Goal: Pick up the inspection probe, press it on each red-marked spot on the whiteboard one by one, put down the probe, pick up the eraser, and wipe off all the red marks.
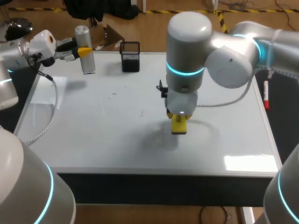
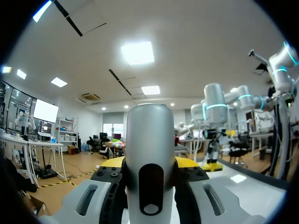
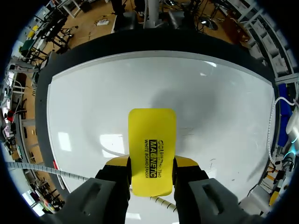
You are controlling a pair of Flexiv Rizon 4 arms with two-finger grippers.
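The right gripper (image 3: 152, 163) is clamped on the yellow eraser (image 3: 152, 140): both yellow tips press its long sides, and the printed face points back toward the wrist. The eraser's far end hangs above the whiteboard (image 3: 93, 116), a little to the right of the board's middle. In the head view the same gripper (image 1: 179, 122) hangs straight down from the right arm, which reaches in over the board's right half. The left gripper (image 2: 149, 164) is closed on the inspection probe (image 2: 149, 140), a silver cylinder with a dark oval slot in its side. A yellow tip shows on either side of the cylinder. From above, the probe (image 1: 85, 49) stands upright over the whiteboard's far left corner, gripped partway up. Its lower end is clear of the board. There is one container, a black mesh holder (image 1: 130, 57), standing on the whiteboard's far edge left of the middle and just to the right of the probe. Its inside is dark, and its contents cannot be made out. One red-capped marker (image 1: 266, 94) lies just off the whiteboard's right edge, parallel to that edge. On the board's left half, between the holder and the eraser, there are a few faint dark specks (image 1: 142, 112), too small to tell their colour. In all there is one probe, one eraser, one holder and one marker, and each of the two grippers holds one thing.
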